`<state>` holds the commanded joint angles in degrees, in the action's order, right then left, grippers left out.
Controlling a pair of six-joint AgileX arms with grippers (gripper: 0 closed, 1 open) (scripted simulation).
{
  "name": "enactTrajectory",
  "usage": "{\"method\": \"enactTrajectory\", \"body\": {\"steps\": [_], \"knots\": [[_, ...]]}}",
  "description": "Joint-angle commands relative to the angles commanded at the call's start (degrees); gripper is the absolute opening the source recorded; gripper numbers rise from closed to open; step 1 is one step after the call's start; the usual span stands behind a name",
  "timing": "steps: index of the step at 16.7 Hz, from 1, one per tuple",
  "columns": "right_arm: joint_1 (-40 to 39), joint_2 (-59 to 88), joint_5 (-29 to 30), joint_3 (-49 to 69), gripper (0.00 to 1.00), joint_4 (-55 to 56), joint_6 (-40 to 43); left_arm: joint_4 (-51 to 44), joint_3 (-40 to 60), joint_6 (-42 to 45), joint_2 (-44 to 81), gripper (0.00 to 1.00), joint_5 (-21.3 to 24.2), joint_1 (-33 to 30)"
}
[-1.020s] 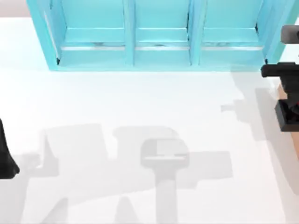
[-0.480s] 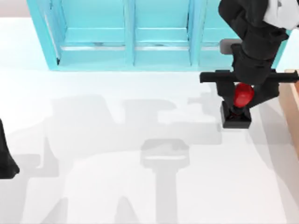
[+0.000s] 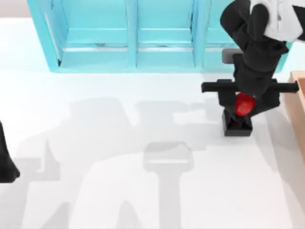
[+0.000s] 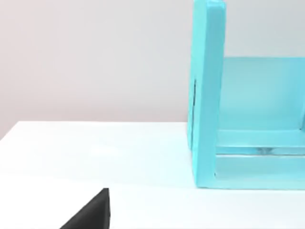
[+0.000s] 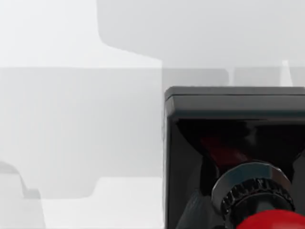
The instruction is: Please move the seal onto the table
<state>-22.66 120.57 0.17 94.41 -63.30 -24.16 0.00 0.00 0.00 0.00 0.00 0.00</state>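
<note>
My right gripper (image 3: pixel 244 106) pinching seal (image 3: pixel 238 119) | over table (image 3: pixel 143 191) at 3 o'clock | my left arm (image 3: pixel 5 162) parked at 9 o'clock

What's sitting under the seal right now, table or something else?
Under the seal lies the white table, right side, in front of the turquoise cabinet. The right gripper grips its red knob from above. Whether the base touches the surface is hidden.
</note>
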Motion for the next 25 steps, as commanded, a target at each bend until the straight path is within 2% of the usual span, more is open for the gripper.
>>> {"method": "enactTrajectory", "body": {"steps": [6,19,25], "knots": [[-0.2,1.0,0.1,-2.6,0.00,3.3,-0.1,0.0,0.0,0.0,0.0,1.00,0.0,0.0],[-0.2,1.0,0.1,-2.6,0.98,3.3,-0.1,0.0,0.0,0.0,0.0,1.00,0.0,0.0],[-0.2,1.0,0.1,-2.6,1.00,3.3,-0.1,0.0,0.0,0.0,0.0,1.00,0.0,0.0]]}}
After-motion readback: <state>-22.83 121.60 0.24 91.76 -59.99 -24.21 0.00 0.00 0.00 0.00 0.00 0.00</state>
